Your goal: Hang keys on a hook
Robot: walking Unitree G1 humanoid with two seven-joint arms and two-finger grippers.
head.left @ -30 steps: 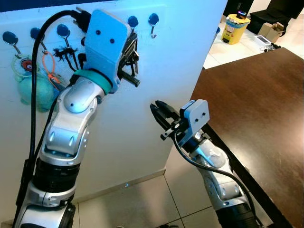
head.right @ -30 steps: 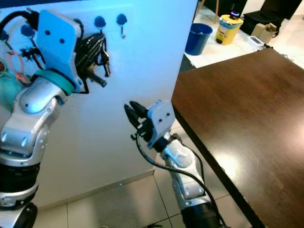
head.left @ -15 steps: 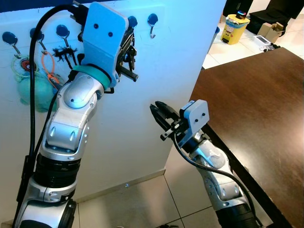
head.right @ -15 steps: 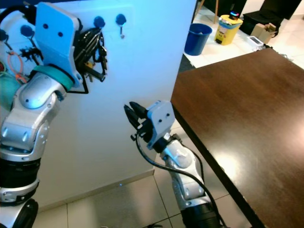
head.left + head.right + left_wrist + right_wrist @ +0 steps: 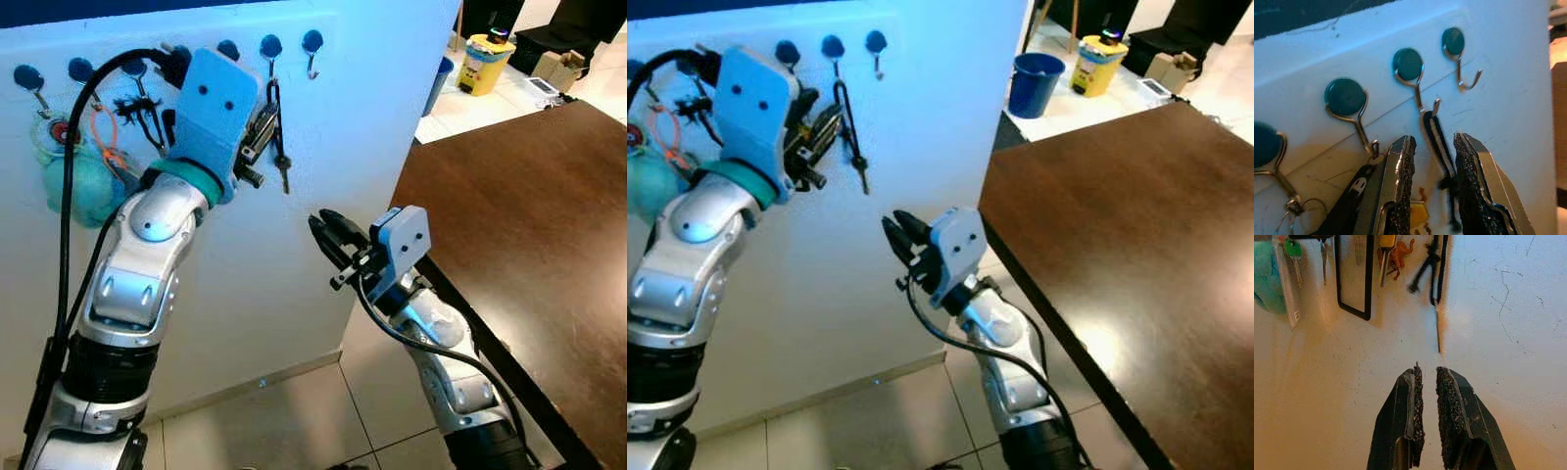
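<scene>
- We judge the dark metal key on its black cord loop (image 5: 277,137) light and limp: the cord will swing and twist freely, so the loop's top, where it bears on the hook, is the place to take hold, not the dangling key
- It hangs on the silver wire hook with the round blue cap (image 5: 1411,73), the second hook in from the white wall panel's (image 5: 353,127) outer corner; the last silver hook with a blue cap (image 5: 1458,58), nearest that corner, is bare
- The left gripper (image 5: 1436,181) sits just below that hook, its fingers apart on either side of the cord, gripping nothing as far as we can tell
- The right gripper (image 5: 1426,406) is lower on the panel, below the key, jaws nearly together and empty
- Hard for us to make out: whether the cord brushes either finger, and how deeply the loop sits in the hook's bend
- The left arm hides part of the panel, and the clutter on the hooks farther from the corner stays indistinct
</scene>
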